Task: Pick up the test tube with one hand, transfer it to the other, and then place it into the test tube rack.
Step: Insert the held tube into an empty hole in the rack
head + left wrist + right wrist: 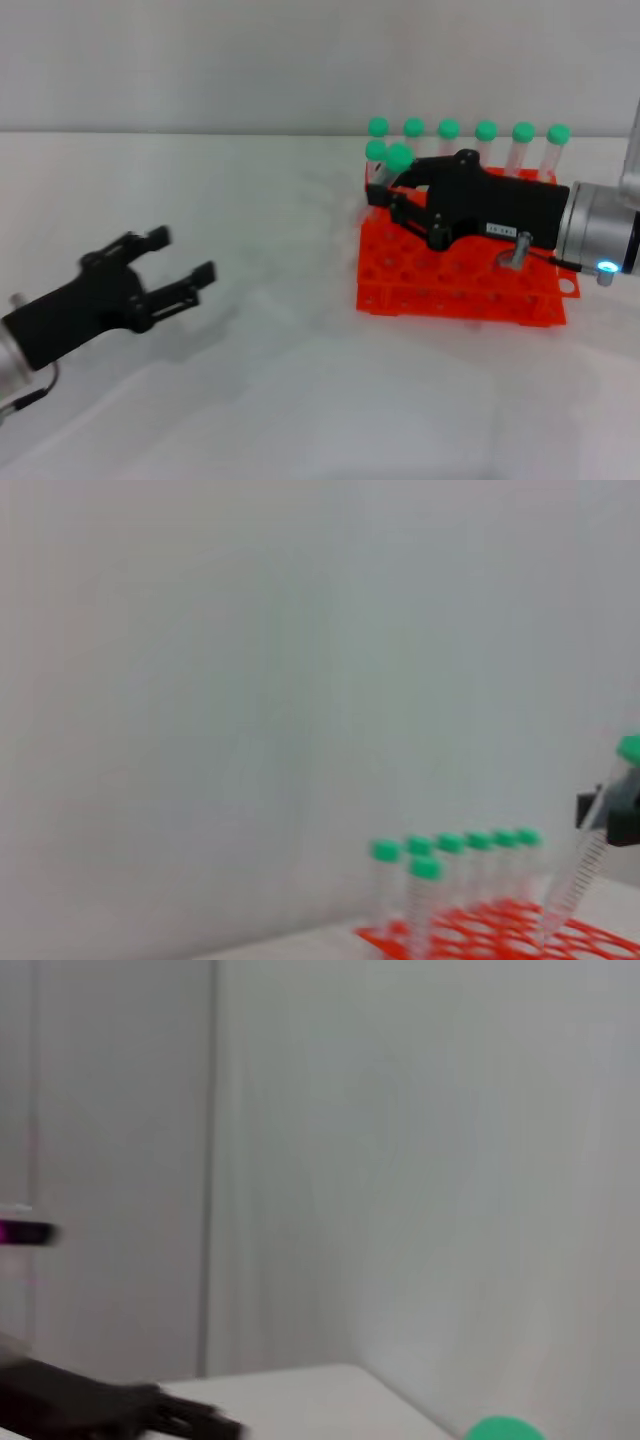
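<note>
My right gripper [385, 190], the black one with the small white label, hangs over the far left corner of the orange test tube rack [470, 285], its fingers closed on the test tube [392, 172] just below the green cap; from the left wrist view the tube leans at a slant, its tapered tip down among the rack's holes, though I cannot tell whether it has entered one. Beyond the claw, six more green-capped tubes [486, 145] stand upright in the rack's far row, and another stands just beside the held one. I judge the tube light, stiff and slick, being clear plastic, so the hold belongs high on the shaft under the cap, where the wider cap stops it sliding through; too hard a squeeze on the thin wall could pinch it off line. My left gripper [170, 265], unlabelled, moves well away from the rack with its fingers spread wide and nothing between them. The rack sits on a plain white tabletop [280, 400], smooth and bare near both claws, backed by a pale, featureless wall [200, 60]. In the right wrist view only a sliver of green cap and the far-off left gripper show.
</note>
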